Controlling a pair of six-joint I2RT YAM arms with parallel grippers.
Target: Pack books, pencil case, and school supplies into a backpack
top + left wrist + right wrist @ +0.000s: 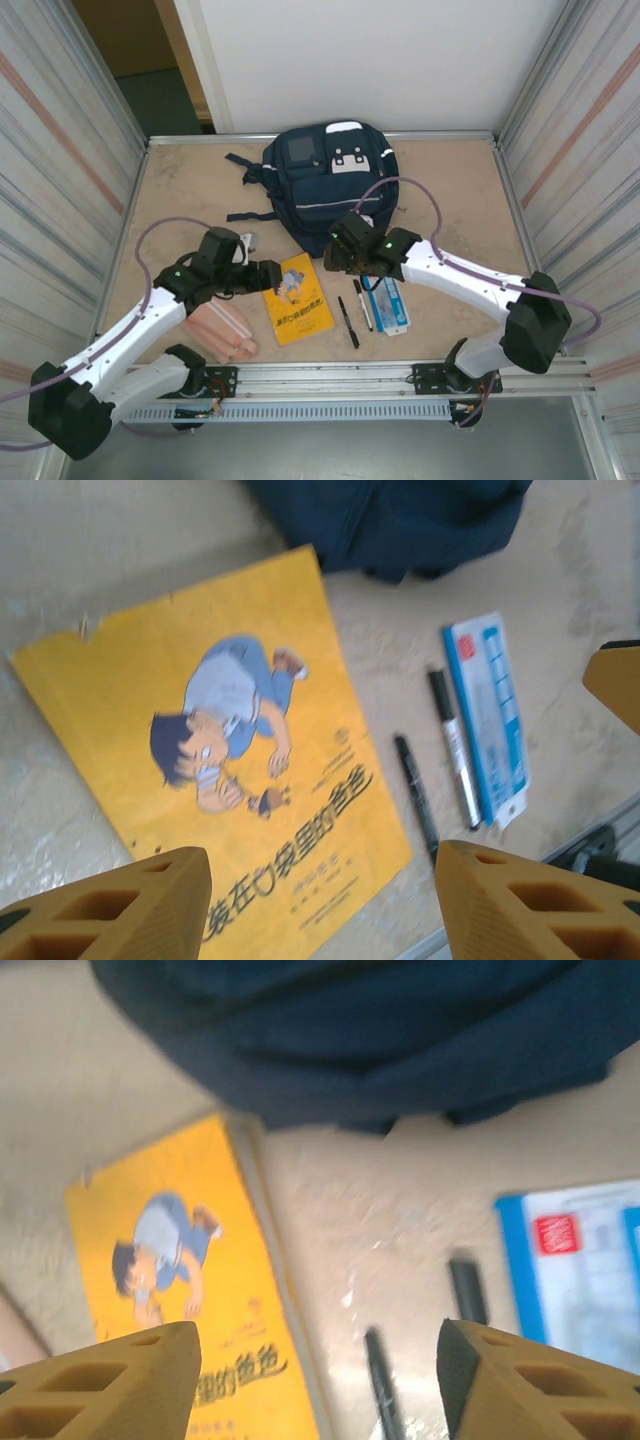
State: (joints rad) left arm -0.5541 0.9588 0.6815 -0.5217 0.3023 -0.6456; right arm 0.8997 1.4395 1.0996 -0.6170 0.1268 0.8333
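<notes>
A navy-blue backpack with pale front patches lay at the far middle of the table, its dark straps spread to the left. Just in front of it a thin yellow book lay flat, face up, with a cartoon boy on its cover. A salmon-pink pencil case sat to its left. To its right lay 2 slim black pens, then a flat blue-and-white box, with the longer pen just beside the box.

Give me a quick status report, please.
Left gripper open, empty, above the book. Right gripper open, empty, by the backpack. Pens, box, pencil case unpacked. Nothing in the way.
</notes>
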